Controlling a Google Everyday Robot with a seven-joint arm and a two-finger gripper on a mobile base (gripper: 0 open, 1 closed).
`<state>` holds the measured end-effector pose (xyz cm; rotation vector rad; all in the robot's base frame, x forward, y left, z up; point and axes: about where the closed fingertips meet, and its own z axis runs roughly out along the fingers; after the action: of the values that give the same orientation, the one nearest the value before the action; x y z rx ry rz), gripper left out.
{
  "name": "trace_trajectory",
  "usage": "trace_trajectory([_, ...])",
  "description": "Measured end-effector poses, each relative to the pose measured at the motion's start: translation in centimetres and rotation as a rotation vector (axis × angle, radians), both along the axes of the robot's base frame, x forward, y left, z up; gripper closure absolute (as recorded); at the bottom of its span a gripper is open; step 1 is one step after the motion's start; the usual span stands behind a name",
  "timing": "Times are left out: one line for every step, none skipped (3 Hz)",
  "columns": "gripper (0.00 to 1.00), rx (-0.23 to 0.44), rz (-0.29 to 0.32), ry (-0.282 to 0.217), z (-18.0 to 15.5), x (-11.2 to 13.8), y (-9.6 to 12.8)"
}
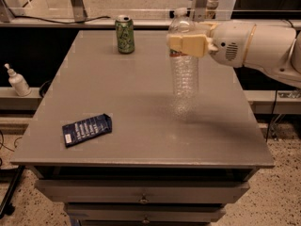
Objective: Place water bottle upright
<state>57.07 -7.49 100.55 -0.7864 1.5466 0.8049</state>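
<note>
- The hand (pixel 188 44), on a white arm reaching in from the right, is clamped with its 2 beige fingers on the shoulder of the water bottle (pixel 184 76).
- The bottle hangs upright straight below the hand, its cap just above it. Whether its base touches the counter (pixel 141 93) cannot be told.
- 1 green can (pixel 125 34) stands left of the hand, slightly farther back.
- A dark blue packet (pixel 87 129) lies flat, well to the hand's lower left.
</note>
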Motion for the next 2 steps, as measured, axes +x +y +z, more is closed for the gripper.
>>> trace_trajectory([1.00,-0.005,0.064,-0.079,0.3,-0.6,-0.3])
trace_trajectory([1.00,-0.003,0.182,-0.211,0.5,-1.6,-1.0])
